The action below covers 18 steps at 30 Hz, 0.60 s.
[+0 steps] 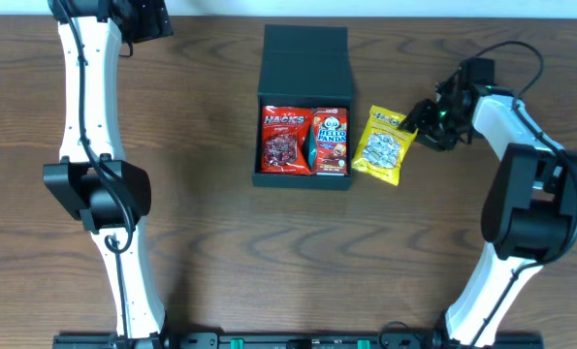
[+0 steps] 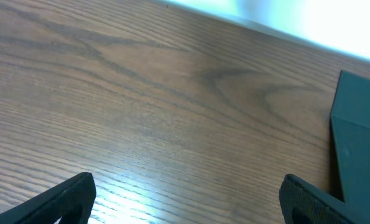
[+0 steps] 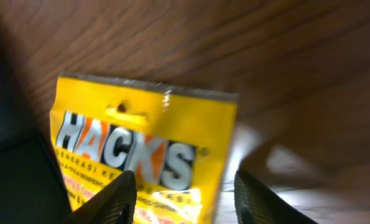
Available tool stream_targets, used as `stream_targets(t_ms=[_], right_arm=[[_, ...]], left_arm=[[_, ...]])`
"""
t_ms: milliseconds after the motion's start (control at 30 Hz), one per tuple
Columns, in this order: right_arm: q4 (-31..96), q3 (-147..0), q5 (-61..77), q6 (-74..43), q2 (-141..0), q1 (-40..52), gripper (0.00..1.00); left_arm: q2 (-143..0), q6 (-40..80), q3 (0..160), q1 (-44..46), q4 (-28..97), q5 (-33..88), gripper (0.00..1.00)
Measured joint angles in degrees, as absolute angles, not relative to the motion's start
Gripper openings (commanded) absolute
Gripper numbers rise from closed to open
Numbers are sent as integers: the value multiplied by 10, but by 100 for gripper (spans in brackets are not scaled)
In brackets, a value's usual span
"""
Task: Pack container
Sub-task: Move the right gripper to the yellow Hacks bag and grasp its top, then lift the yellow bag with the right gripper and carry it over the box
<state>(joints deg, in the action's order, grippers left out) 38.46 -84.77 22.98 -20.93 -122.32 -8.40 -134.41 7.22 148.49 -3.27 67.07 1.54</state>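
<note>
The container [image 1: 305, 66], a dark teal-green box, stands open at the table's middle with its flap lid folded back. Inside lie a red Hacks pack [image 1: 284, 140] and a Hello Panda box [image 1: 331, 142]. A yellow Hacks pack [image 1: 384, 145] lies just right of the container, against its wall. My right gripper [image 1: 426, 124] is at that pack's far right corner. In the right wrist view its open jaws [image 3: 185, 186] straddle the yellow pack [image 3: 141, 143], with a gap at the right finger. My left gripper [image 2: 185, 193] is open over bare wood at the far left [image 1: 147, 19].
The container's lid edge [image 2: 359, 137] shows at the right of the left wrist view. A dark wall [image 3: 17, 180] stands left of the yellow pack in the right wrist view. The wooden table [image 1: 201, 223] spreads around everything.
</note>
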Motion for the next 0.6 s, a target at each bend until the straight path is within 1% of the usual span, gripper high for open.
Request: stream_targets(t_ms=[133, 400, 467, 600], right_arm=[[376, -848, 232, -211, -1223, -96, 51], [352, -848, 273, -219, -1235, -96, 44], [351, -848, 290, -223, -1240, -96, 41], [355, -848, 314, -234, -1247, -96, 28]], left_arm=[[-1344, 72, 1485, -33, 668, 15, 96], [-1344, 72, 1485, -33, 662, 15, 95], [-1344, 72, 1485, -33, 662, 15, 96], [-1344, 72, 1485, -33, 661, 15, 96]])
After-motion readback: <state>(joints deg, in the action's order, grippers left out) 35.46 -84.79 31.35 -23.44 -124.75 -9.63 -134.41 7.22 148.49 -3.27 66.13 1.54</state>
